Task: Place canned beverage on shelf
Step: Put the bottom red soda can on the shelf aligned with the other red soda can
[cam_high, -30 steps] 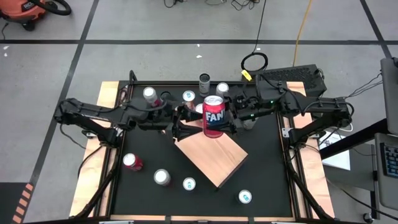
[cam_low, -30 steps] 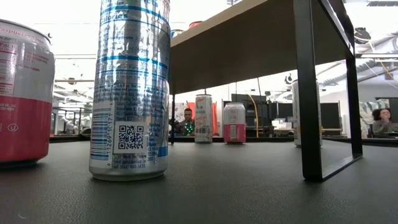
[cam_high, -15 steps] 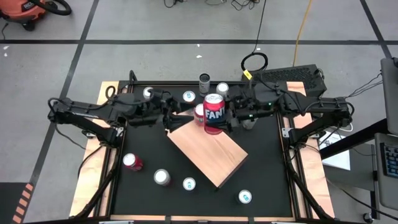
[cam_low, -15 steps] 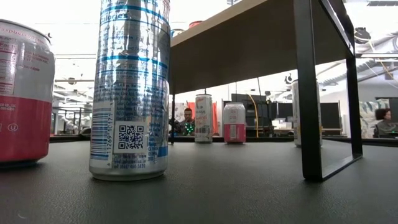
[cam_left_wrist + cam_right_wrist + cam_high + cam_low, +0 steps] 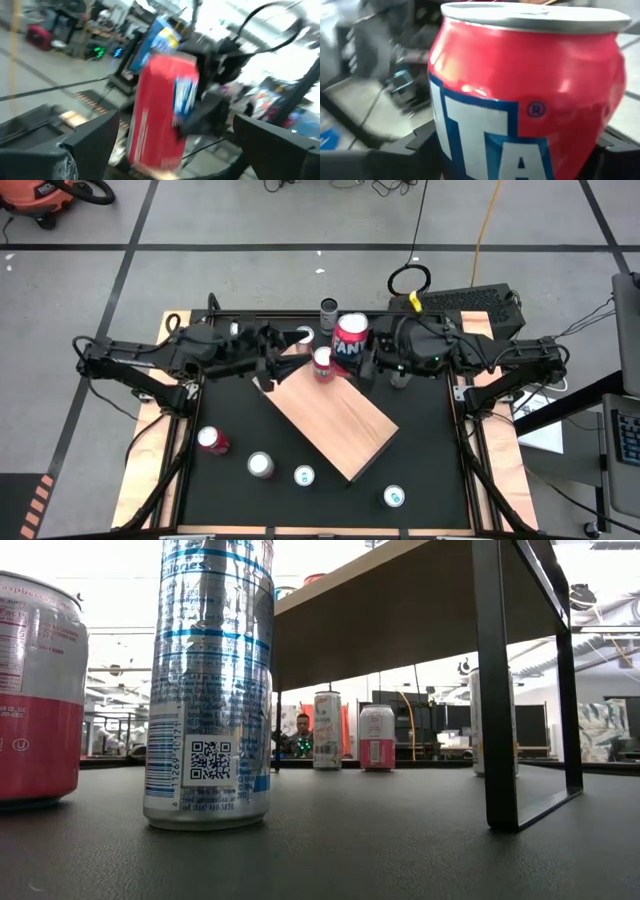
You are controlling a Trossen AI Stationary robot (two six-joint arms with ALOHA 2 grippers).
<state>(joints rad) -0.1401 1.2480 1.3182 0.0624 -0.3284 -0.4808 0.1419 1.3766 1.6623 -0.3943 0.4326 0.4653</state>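
The right gripper (image 5: 368, 360) clasps a red aluminium can with blue lettering (image 5: 351, 340) above the pale wooden shelf (image 5: 330, 418)'s far corner; the left gripper (image 5: 268, 362) looks spread open beside it.

Glossy red metal can (image 5: 530, 100); pale grained wood shelf (image 5: 335, 420); matt black table (image 5: 430, 450).

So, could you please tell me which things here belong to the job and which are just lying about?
In the job:
- red Fanta can, held by the right gripper
- wooden shelf
- small red can already standing on the shelf

Lying about:
- red can, silver cans on the black table
- left gripper, waiting open by the shelf's corner
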